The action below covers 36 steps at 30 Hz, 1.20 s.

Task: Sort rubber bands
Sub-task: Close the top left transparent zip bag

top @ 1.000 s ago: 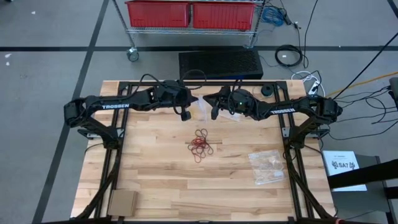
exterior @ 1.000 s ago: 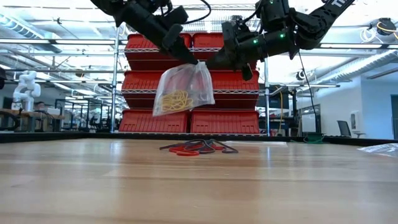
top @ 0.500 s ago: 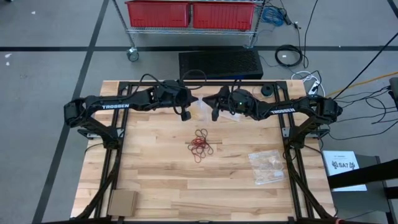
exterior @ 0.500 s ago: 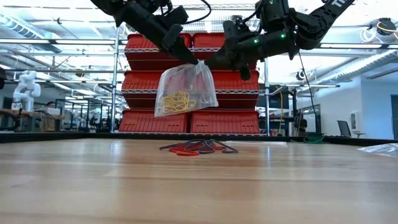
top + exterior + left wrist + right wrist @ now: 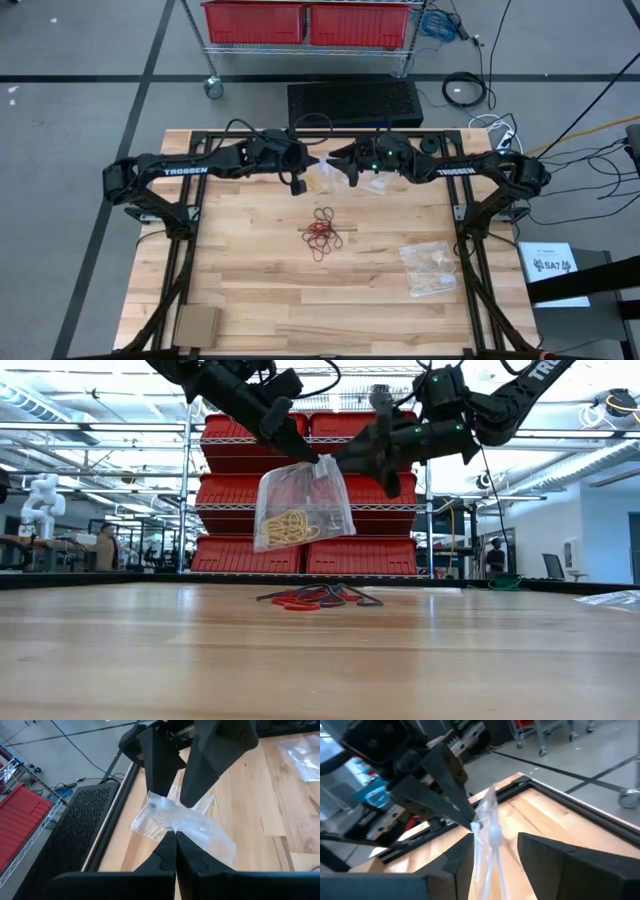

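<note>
A clear plastic bag [image 5: 300,505] with yellowish rubber bands in its bottom hangs above the table's far middle. My left gripper [image 5: 312,457] is shut on its top. My right gripper [image 5: 494,840] faces it from the right, open, one finger on either side of the bag's top edge [image 5: 487,817]. A loose pile of red and dark rubber bands [image 5: 323,232] lies on the wooden table [image 5: 250,280] at its middle, nearer than the bag. My left gripper pinches the bag's top edge [image 5: 171,829] between its two shut fingers, coming slanting down from the table's left. The bag hangs below the fingertips, clear of the table, with the yellowish bands sagging in its bottom [image 5: 285,528]. My right gripper: I cannot tell whether its open fingers touch the bag's top.
A second clear bag [image 5: 428,268] lies flat near the table's right edge, and another [image 5: 372,183] lies under the right gripper. A cardboard piece [image 5: 197,325] sits at the near left corner. Beyond the far edge are a black block [image 5: 355,102] and red bins [image 5: 308,22].
My right gripper has opened and let go of the bag's top, rolling a little. The bag stays in my left gripper and now hangs straighter and wider than before.
</note>
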Tool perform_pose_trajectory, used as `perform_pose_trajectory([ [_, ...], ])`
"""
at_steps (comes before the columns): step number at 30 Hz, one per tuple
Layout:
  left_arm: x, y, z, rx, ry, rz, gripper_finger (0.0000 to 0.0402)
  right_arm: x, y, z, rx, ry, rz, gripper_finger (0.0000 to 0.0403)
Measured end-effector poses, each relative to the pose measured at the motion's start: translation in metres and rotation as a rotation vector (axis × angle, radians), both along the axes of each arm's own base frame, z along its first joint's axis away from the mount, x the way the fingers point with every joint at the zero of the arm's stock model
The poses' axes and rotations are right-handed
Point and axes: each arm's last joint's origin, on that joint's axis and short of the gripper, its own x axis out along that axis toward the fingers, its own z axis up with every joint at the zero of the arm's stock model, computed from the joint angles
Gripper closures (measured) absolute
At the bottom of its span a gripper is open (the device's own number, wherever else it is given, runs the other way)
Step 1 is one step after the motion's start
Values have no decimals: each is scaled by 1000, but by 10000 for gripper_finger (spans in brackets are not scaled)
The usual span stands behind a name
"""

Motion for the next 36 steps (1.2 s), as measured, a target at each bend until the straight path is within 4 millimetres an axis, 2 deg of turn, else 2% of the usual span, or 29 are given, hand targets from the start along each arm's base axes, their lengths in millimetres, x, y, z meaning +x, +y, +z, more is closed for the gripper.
perform_pose_trajectory([
  [5, 0, 0, 0, 2, -3, 0, 402, 0, -1, 1, -20, -6, 15, 285],
  [14, 0, 0, 1, 1, -6, 1, 402, 0, -1, 2, -72, -13, 20, 387],
  [21, 0, 0, 1, -3, -9, 4, 396, 0, -1, 2, -91, -10, 21, 399],
  [28, 0, 1, 1, 1, -7, 5, 347, 0, 0, 1, -97, -4, 45, 402],
  [36, -1, 3, 1, -1, -8, 12, 265, -6, 5, 9, -115, 22, 64, 402],
])
